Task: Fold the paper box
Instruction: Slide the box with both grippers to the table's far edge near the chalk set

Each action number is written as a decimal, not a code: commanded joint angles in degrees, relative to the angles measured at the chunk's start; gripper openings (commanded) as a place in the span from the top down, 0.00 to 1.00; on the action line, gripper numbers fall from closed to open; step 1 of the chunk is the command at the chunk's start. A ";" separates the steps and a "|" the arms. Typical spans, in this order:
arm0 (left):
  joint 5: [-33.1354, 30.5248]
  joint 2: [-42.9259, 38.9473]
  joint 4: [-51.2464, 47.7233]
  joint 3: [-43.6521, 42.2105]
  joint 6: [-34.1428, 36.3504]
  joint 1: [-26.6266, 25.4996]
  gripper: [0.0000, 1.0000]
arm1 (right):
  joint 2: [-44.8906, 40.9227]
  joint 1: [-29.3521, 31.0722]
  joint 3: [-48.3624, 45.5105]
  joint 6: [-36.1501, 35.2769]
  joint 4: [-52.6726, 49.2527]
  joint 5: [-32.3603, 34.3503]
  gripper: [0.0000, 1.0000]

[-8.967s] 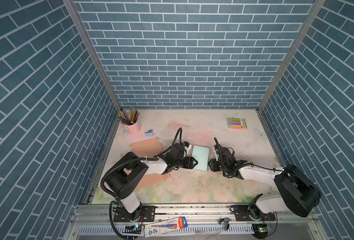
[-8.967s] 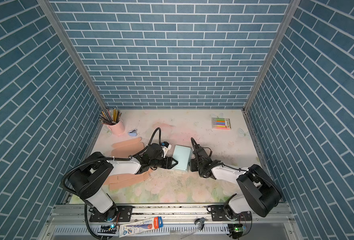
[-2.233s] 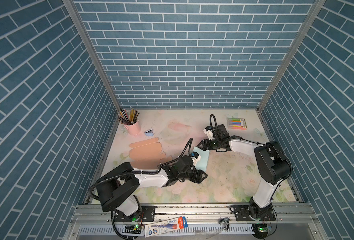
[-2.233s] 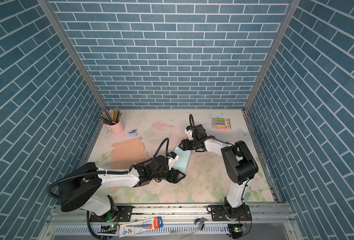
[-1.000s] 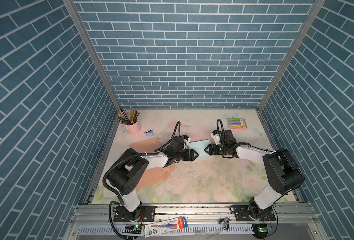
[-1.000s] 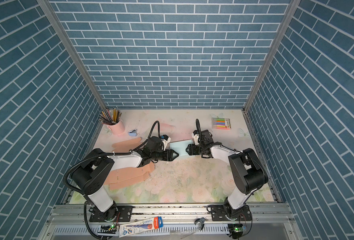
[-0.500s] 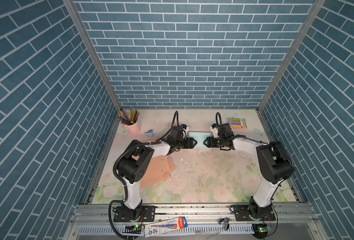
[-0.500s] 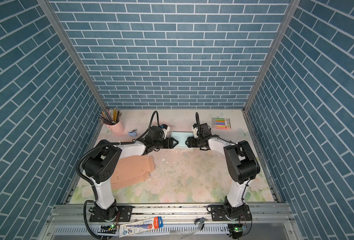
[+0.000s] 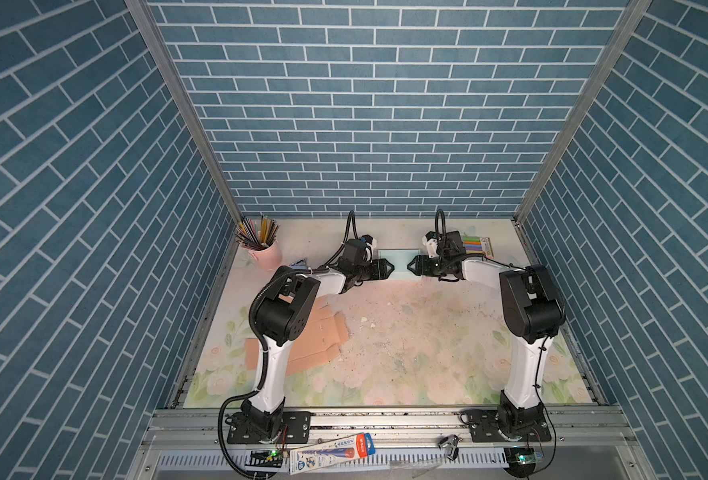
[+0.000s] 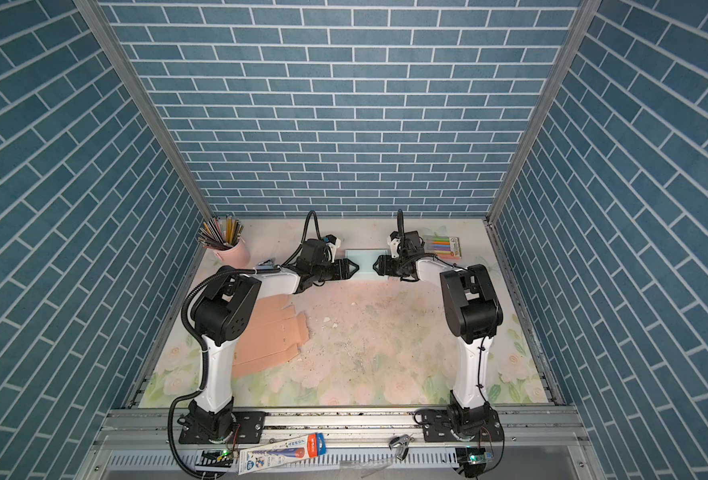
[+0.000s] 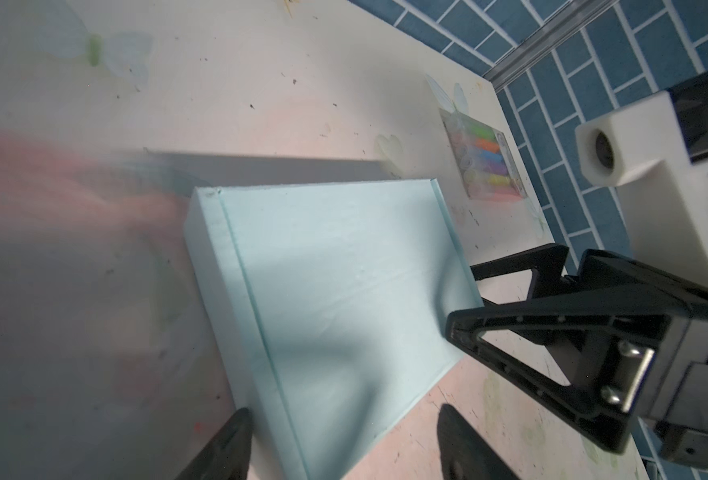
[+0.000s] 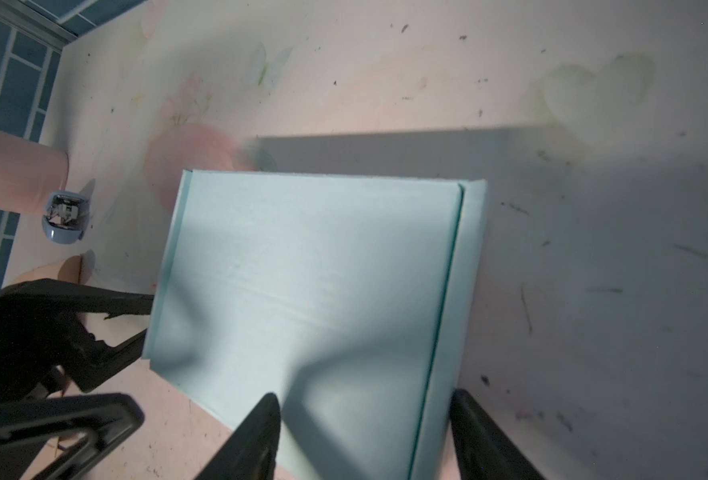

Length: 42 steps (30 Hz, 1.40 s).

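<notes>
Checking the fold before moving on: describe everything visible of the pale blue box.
The pale blue box looks like thin card, folded shut into a flat rectangle with creased edges and a narrow side wall. It lies on the table near the back wall, between the left gripper and right gripper, both open; whether they touch it is unclear.

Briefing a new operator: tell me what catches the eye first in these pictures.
The pale blue box lies folded at the far middle of the table, with the left gripper and right gripper pointing at it from either side, fingers apart. Flat pink cardboard sheets lie at the near left.
</notes>
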 commanded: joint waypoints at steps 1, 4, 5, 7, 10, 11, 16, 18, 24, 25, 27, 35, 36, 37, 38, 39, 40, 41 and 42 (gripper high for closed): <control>3.83 2.04 3.54 3.92 -0.03 -0.53 0.29 | 1.88 0.80 2.58 0.88 1.44 -6.00 0.35; 4.31 3.65 4.29 5.56 -0.51 -0.10 0.30 | 3.12 0.30 3.93 1.13 1.84 -6.49 0.35; 4.44 3.99 4.47 6.07 -0.65 0.03 0.30 | 3.46 0.21 4.33 1.19 1.85 -6.53 0.35; 4.53 4.83 4.50 7.02 -0.93 0.23 0.30 | 4.25 -0.13 5.21 1.19 1.79 -6.66 0.34; 4.61 5.53 4.74 7.80 -1.35 0.38 0.30 | 5.07 -0.58 6.19 1.32 1.95 -6.49 0.35; 4.61 5.57 4.87 7.68 -1.50 0.40 0.30 | 5.19 -0.74 6.23 1.36 2.18 -6.41 0.35; 4.43 5.41 5.47 7.05 -1.85 0.39 0.30 | 6.12 -1.21 7.86 1.10 1.76 -6.48 0.34; 4.11 5.23 5.53 6.68 -1.89 0.41 0.30 | 6.17 -1.38 7.99 1.01 1.61 -6.18 0.33; 4.13 5.15 9.66 3.95 -5.09 1.59 0.28 | 4.97 -1.97 6.23 1.61 2.32 -5.17 0.22; 4.00 5.30 9.60 3.96 -5.18 1.65 0.28 | 4.79 -2.12 6.02 1.61 2.55 -5.17 0.21; 3.64 5.24 9.60 3.61 -5.44 1.87 0.26 | 4.55 -2.39 5.64 1.71 2.64 -4.95 0.17; 2.15 3.72 9.08 1.75 -5.00 2.66 0.23 | 2.92 -3.49 4.21 2.06 3.33 -4.23 0.08; 1.78 3.04 8.75 1.41 -4.67 2.76 0.23 | 2.32 -3.58 3.77 2.06 3.40 -3.90 0.08; 1.35 2.38 8.54 0.85 -4.36 2.81 0.23 | 1.76 -3.64 3.42 2.02 3.31 -3.62 0.08; 1.04 1.53 8.14 0.16 -4.09 2.89 0.23 | 0.99 -3.63 3.09 1.97 3.07 -3.36 0.08; 0.77 0.31 8.06 -0.87 -3.95 3.07 0.22 | 0.30 -3.67 2.91 1.85 2.39 -3.17 0.08; 0.98 -0.94 8.51 -2.13 -3.91 3.19 0.22 | -0.39 -3.62 2.75 1.64 1.84 -3.00 0.08; 1.38 -2.55 9.18 -3.77 -3.80 3.44 0.22 | -1.48 -3.67 2.28 1.55 1.37 -2.79 0.08; 1.61 -4.39 9.21 -5.20 -3.32 3.72 0.21 | -2.66 -3.67 1.47 1.40 1.16 -2.44 0.08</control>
